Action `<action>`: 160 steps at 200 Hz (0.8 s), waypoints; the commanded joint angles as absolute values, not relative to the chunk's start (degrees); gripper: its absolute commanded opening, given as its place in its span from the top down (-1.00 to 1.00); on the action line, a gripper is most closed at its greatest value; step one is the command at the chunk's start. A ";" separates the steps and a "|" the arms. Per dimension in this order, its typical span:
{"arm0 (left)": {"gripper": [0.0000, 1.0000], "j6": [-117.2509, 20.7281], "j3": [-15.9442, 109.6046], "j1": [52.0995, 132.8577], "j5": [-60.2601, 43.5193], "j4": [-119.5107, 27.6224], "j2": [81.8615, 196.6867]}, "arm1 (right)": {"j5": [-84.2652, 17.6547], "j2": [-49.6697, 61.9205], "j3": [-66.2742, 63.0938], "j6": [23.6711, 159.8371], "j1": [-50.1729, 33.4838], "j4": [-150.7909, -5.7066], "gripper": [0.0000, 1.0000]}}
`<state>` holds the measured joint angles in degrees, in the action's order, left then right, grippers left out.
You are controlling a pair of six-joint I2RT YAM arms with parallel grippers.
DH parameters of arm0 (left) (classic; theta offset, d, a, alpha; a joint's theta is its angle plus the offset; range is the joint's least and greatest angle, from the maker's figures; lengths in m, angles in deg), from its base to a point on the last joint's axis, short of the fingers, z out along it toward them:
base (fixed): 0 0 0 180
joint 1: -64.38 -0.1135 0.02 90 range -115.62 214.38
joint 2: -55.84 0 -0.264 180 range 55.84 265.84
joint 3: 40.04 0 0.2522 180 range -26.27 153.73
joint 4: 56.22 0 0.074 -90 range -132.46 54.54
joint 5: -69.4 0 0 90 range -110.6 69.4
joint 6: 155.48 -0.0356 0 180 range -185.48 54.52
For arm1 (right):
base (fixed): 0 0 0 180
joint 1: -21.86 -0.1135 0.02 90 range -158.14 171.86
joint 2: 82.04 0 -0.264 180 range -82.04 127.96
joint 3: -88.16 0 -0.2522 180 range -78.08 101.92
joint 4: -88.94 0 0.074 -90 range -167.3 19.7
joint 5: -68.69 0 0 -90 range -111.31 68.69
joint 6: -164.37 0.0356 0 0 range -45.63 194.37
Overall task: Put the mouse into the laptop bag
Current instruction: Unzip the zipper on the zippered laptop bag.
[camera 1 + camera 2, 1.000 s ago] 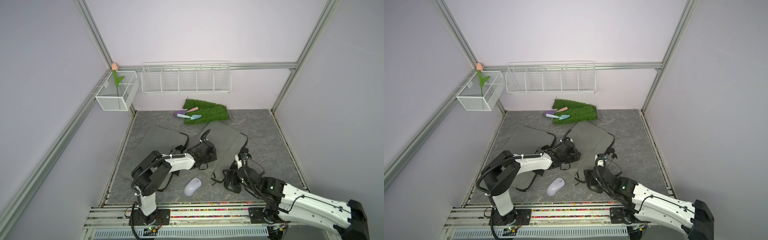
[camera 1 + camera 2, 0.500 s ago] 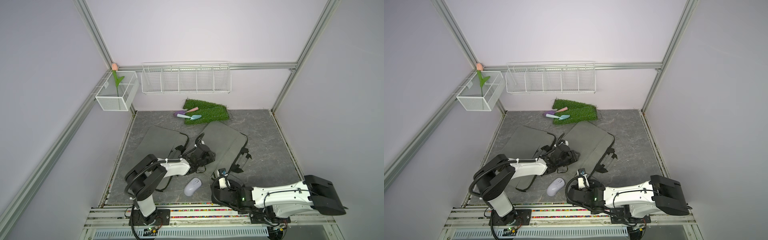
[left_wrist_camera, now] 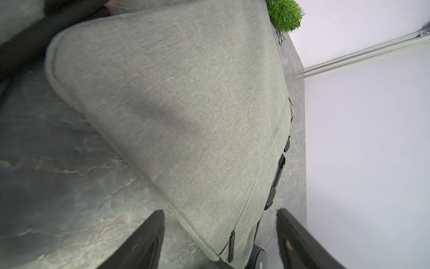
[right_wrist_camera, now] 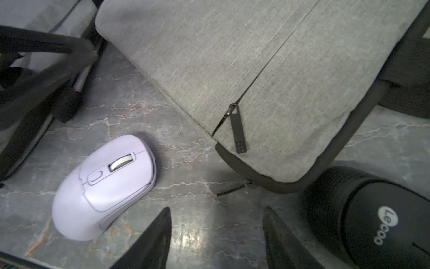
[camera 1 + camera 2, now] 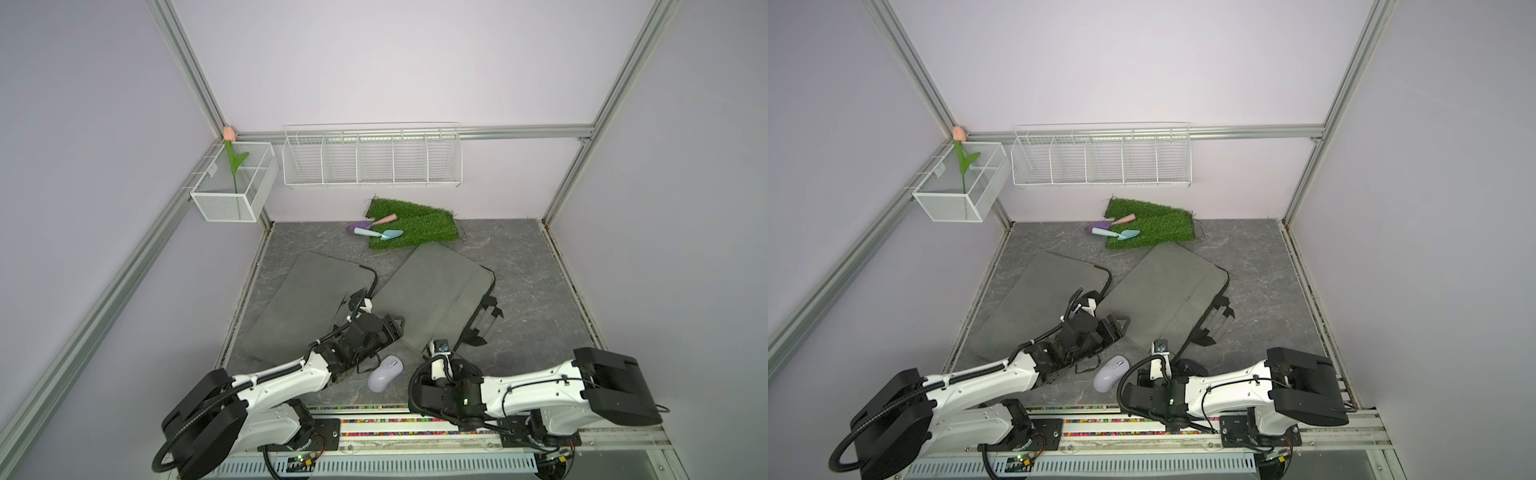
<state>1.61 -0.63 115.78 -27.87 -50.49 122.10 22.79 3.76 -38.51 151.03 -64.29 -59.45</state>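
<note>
Lilac mouse: the lilac mouse (image 4: 104, 186) lies flat on the table (image 4: 186, 158), just off the near corner of the right-hand laptop bag (image 5: 432, 291) without touching it. Both top views show it between the two arms.
Long axis: diagonal, with the wheel end toward the bag corner and the tail toward the robot.
Right gripper: the right gripper (image 4: 217, 209) has its jaws apart and empty, low over bare table. The lilac mouse is to its left and a black mouse (image 4: 372, 216) to its right. I judge this arm better placed for either mouse.
Left gripper: the left gripper (image 3: 220, 212) has its jaws apart with nothing between them. It is aimed across the same bag's corner, pointing away from the lilac mouse.
Which mouse: the task names one and two are present, so this cannot be settled.
Bag opening: a zip pull (image 4: 237, 125) sits at the corner end of a pocket seam. Whether the pocket is open or shut is unclear.
Hidden: the top views hide the right gripper's jaws under its wrist. The black mouse is cut off at the edge of the right wrist view. The left arm covers part of the second bag (image 5: 307, 303).
</note>
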 commanded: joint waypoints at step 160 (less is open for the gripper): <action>-0.56 1.05 0.73 115.57 -33.18 -45.89 116.09 | 20.91 14.46 -33.72 155.21 -59.00 -56.81 0.21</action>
